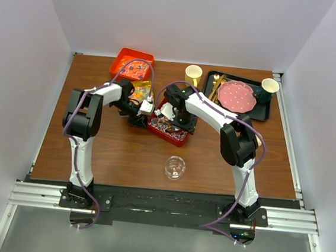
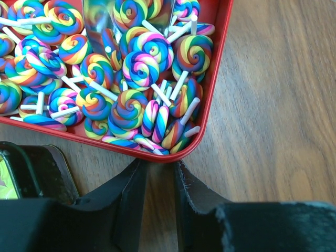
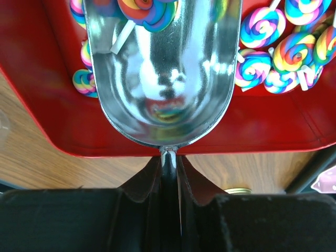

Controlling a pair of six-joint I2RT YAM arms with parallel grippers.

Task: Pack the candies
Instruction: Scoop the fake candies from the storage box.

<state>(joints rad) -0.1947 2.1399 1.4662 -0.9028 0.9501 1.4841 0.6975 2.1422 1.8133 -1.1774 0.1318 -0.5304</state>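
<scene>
Barely started, by the look of it: the clear cup point(image 1: 175, 167) near the front edge looks empty, and the candies point(image 2: 140, 68) are piled in the red tray point(image 2: 220, 63) mid-table. The scoop point(image 3: 163, 79) is clenched by its handle in the right claw point(image 3: 169, 160) and dipped into that tray, with just one swirl candy caught at its mouth. The left claw point(image 2: 157, 165) is parked at the tray's rim, jaws a bit apart; whether the rim is pinched can't be told. Pretty much all the scooping is left.

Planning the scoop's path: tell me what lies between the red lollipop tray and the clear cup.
Nothing but bare wooden table lies between the red tray and the clear cup; the top view shows it.
</scene>
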